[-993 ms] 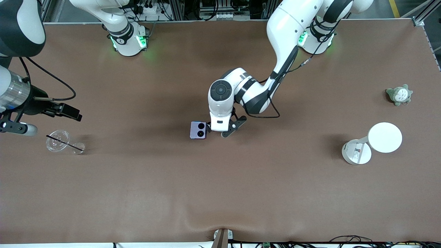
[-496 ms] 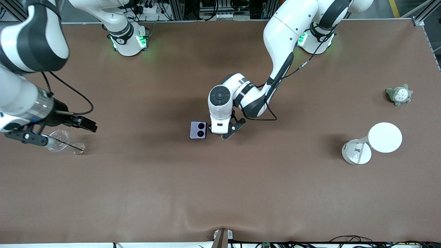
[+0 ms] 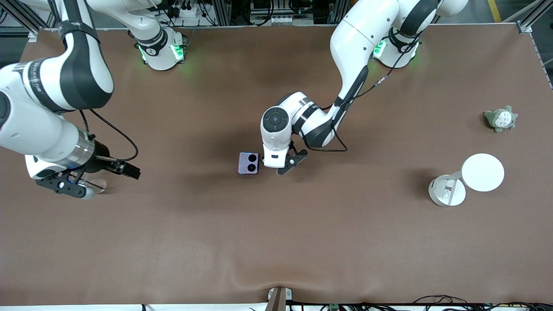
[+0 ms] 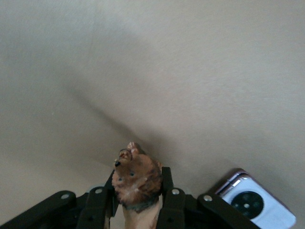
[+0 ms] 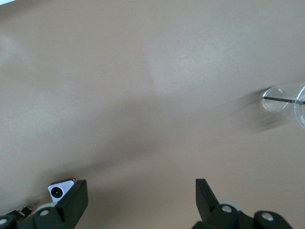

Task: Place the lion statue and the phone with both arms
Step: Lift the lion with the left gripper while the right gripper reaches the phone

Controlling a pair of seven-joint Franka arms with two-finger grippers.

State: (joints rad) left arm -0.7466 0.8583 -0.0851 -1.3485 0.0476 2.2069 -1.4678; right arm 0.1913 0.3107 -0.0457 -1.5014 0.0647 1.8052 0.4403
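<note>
Swinging right gripper [image 3: 93,181], fingers spread and empty, inward over clear cup [image 5: 286,101]; left gripper [image 4: 138,202] clenching lion statue [image 4: 137,179] beside phone [image 3: 249,163], just grasped.

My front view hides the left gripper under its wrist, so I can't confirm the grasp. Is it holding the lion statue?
Observer: Yes. The left wrist view shows the left gripper shut on the lion statue, with its head sticking out.
Operator: Is the phone touching it?
Observer: No. The phone lies flat beside that gripper, camera circles up, and a strip of table shows between them.
Operator: And the right gripper?
Observer: The right gripper is open and empty, with a clear cup holding a black straw in its view.
</note>
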